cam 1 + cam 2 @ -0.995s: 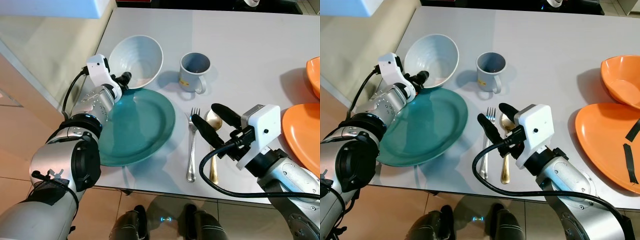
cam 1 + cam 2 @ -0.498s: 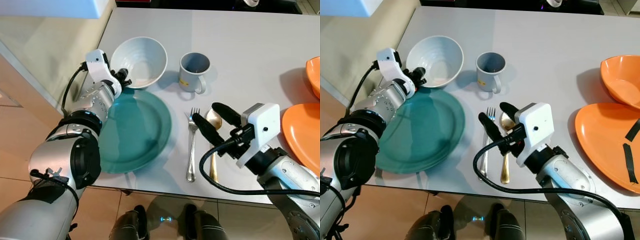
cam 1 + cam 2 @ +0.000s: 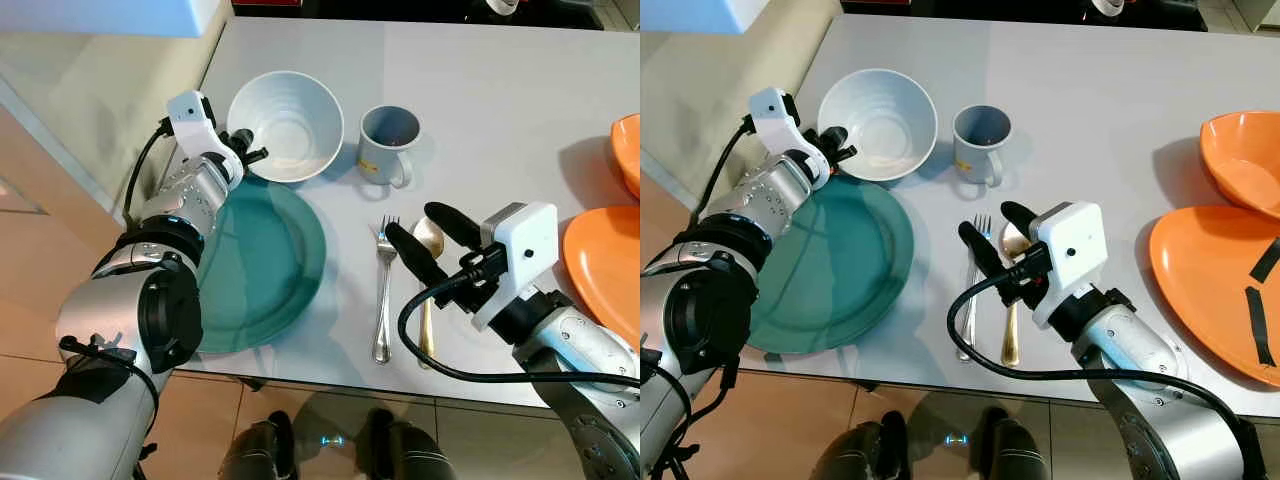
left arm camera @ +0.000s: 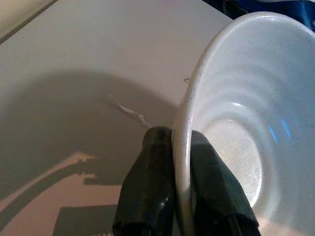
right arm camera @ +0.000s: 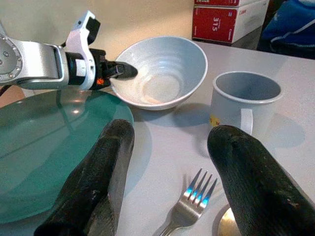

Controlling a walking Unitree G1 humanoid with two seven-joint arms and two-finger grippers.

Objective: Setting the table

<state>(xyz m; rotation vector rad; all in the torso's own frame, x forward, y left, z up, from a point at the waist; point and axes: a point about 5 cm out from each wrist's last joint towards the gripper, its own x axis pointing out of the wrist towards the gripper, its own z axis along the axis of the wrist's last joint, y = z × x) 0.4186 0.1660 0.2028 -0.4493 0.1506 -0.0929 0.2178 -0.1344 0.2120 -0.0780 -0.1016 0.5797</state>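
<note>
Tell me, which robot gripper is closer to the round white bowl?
Left. The left gripper pinches the round white bowl at its rim; the right gripper hovers apart, above the silver fork.

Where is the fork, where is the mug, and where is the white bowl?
fork (image 3: pixel 383 300), left eye view, middle of its handle.
mug (image 3: pixel 981 128), right eye view, inside of its mouth.
bowl (image 3: pixel 290 125), left eye view, inside bottom.
</note>
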